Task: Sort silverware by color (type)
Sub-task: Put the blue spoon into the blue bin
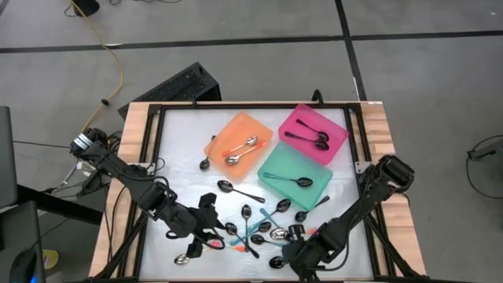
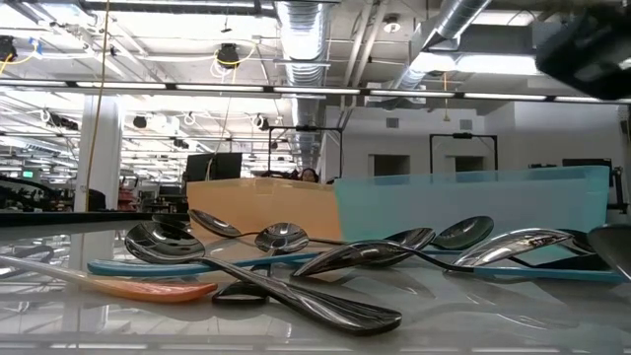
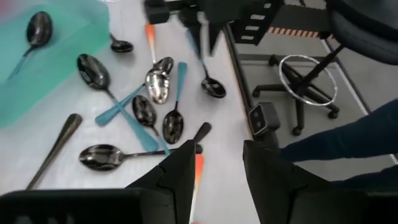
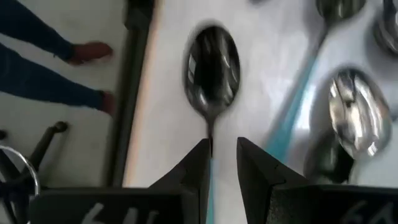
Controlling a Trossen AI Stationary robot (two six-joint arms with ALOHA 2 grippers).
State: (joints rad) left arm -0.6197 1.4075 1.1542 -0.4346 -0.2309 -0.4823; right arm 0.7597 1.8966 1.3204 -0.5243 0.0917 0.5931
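Observation:
Several spoons [image 1: 255, 232] lie in a loose pile near the table's near edge, seen too in the left wrist view [image 3: 149, 106]. My left gripper [image 1: 211, 228] hovers open at the pile's left. An orange handle [image 3: 198, 171] lies on the table below its fingers [image 3: 217, 180]. My right gripper [image 1: 292, 240] is at the pile's right, slightly open. A dark-bowled spoon [image 4: 212, 68] lies ahead of it, and the spoon's teal handle [image 4: 210, 177] runs into the gap between the fingers [image 4: 222, 168]; whether they touch it, I cannot tell.
At the far side stand an orange tray [image 1: 259, 126] with shiny spoons, a pink tray [image 1: 339, 126] with black spoons and a teal tray [image 1: 275, 169] with one dark spoon. Loose spoons [image 1: 228, 187] lie between the trays and the pile. A person's legs [image 4: 43, 56] stand beyond the table's edge.

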